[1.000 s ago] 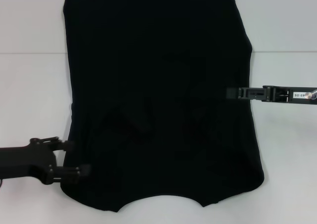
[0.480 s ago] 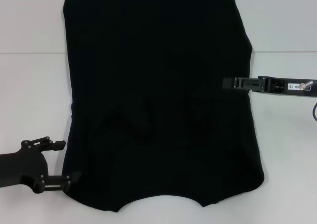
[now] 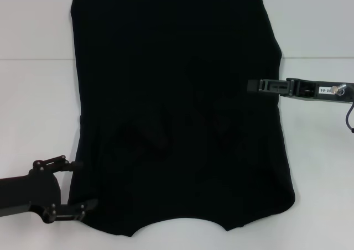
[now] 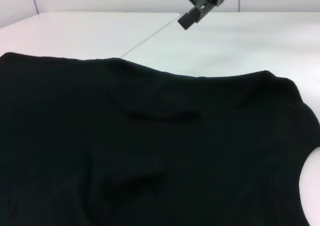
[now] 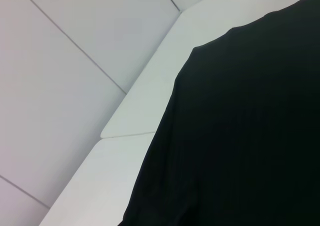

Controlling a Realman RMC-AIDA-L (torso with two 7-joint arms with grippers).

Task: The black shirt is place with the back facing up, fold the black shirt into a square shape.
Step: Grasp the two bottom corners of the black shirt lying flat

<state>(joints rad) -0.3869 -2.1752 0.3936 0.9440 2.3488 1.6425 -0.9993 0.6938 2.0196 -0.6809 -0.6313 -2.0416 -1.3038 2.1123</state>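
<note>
At the near left corner of the black shirt [image 3: 177, 112], the left gripper [image 3: 80, 186] has come back in against the cloth edge after sitting a little farther out half a second ago; its two fingers are spread apart, one at the shirt's side edge, the other at the corner nearer the robot, with nothing pinched between them. The right gripper [image 3: 255, 86] has risen slightly toward the far side and reached a touch further over the shirt's right edge since a second ago; its fingers are parted.

The shirt lies spread on a white table [image 3: 38, 112] made of panels with thin seams, and pale walls show beyond it in the right wrist view.

The cloth is matte and soft, roughly rectangular between the two grippers, with shallow wrinkles near its middle and a curved neckline at the edge nearest the robot.
</note>
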